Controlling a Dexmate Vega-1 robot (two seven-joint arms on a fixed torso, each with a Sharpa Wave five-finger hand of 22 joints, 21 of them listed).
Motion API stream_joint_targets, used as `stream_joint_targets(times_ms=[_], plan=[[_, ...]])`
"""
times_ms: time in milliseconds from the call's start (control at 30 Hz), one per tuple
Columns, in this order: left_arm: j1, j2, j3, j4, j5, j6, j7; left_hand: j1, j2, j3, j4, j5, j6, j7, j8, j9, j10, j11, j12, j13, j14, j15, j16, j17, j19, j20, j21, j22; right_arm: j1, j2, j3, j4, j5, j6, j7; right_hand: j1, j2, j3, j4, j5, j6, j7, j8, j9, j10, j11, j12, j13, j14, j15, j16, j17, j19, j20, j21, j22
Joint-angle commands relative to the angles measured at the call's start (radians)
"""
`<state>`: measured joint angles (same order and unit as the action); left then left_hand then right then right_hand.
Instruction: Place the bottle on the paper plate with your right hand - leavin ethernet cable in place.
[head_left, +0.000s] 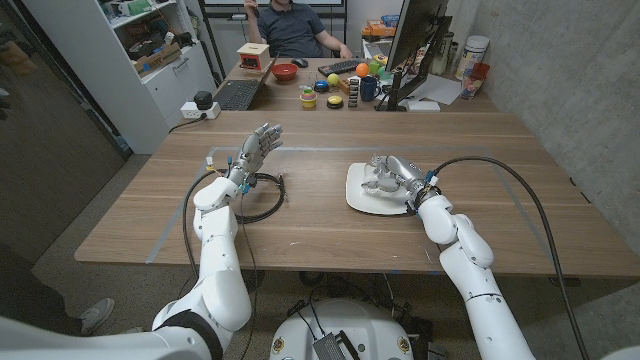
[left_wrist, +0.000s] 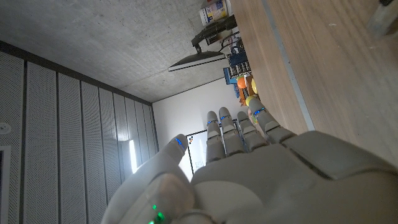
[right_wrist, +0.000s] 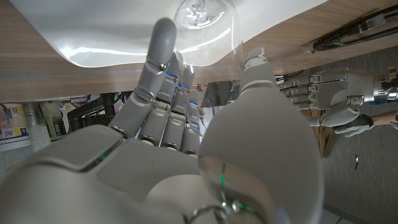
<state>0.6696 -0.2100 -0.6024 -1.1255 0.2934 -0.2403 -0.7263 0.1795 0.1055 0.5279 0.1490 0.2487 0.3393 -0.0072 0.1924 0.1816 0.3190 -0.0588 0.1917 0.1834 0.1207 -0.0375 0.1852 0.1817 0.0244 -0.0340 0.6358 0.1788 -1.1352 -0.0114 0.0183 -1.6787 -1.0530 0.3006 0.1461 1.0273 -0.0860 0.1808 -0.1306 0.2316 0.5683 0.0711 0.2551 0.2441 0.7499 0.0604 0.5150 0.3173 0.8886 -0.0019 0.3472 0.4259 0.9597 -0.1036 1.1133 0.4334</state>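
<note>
A white paper plate (head_left: 360, 195) lies right of the table's middle. My right hand (head_left: 398, 178) is over it, holding a clear plastic bottle (right_wrist: 202, 14) between thumb (right_wrist: 258, 68) and fingers (right_wrist: 160, 43). The bottle's end is at the plate (right_wrist: 112, 34). The bottle's clear body is hard to make out in the head view. A coiled black ethernet cable (head_left: 265, 198) lies on the wood to the plate's left. My left hand (head_left: 258, 148) is raised above the cable's far side, fingers apart and empty (left_wrist: 249, 162).
A thick black cable (head_left: 520, 195) arcs across the table's right side. Beyond the far edge are a keyboard (head_left: 238, 94), a monitor (head_left: 412, 40), small coloured items (head_left: 340, 88) and a seated person (head_left: 295, 30). A small white connector is attached at my left wrist.
</note>
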Motion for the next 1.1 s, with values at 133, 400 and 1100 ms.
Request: stream_joint_targets(times_ms=[133,400,1100], plan=[[-0.02,0.011,-0.005,0.034,0.0,-0.013,0.001,-0.009,0.004,-0.004,-0.001,0.006,-0.003,-0.001,0.005,0.003,-0.001,0.001,0.006,0.003,-0.002,-0.045,0.001,0.002,0.006,-0.01,-0.003,0.002,0.012,-0.014,-0.031,-0.029,-0.073,-0.078,0.076,0.16,0.192,-0.034,0.036,-0.01,0.008,-0.06,-0.033,0.001,0.03,-0.107,-0.054,-0.004,0.25,-0.217,-0.042,-0.013,-0.048,-0.119,0.033,-0.005],[-0.031,0.018,-0.006,0.059,0.001,-0.032,0.001,-0.01,0.004,-0.005,-0.001,0.007,0.001,0.001,0.007,0.003,-0.001,0.002,0.006,0.003,-0.001,-0.045,0.001,0.002,0.007,-0.012,-0.004,0.002,0.031,-0.025,-0.038,-0.023,-0.062,-0.084,0.128,0.075,0.134,-0.103,0.073,-0.001,-0.127,-0.068,-0.06,-0.009,-0.112,-0.108,-0.156,-0.047,0.116,-0.213,-0.149,-0.086,-0.077,-0.118,0.071,-0.023],[-0.065,0.039,-0.007,0.127,0.025,-0.057,0.015,-0.009,0.007,-0.004,-0.001,0.008,0.003,0.002,0.007,0.002,-0.001,0.0,0.006,0.003,-0.001,-0.045,0.001,0.002,0.009,-0.012,-0.007,0.002,0.041,-0.047,-0.044,-0.048,-0.068,-0.078,0.152,-0.101,0.034,-0.227,0.158,0.013,-0.205,-0.026,-0.053,-0.012,-0.227,-0.059,-0.218,-0.072,-0.015,-0.187,-0.153,-0.133,-0.054,-0.111,0.047,-0.031]])
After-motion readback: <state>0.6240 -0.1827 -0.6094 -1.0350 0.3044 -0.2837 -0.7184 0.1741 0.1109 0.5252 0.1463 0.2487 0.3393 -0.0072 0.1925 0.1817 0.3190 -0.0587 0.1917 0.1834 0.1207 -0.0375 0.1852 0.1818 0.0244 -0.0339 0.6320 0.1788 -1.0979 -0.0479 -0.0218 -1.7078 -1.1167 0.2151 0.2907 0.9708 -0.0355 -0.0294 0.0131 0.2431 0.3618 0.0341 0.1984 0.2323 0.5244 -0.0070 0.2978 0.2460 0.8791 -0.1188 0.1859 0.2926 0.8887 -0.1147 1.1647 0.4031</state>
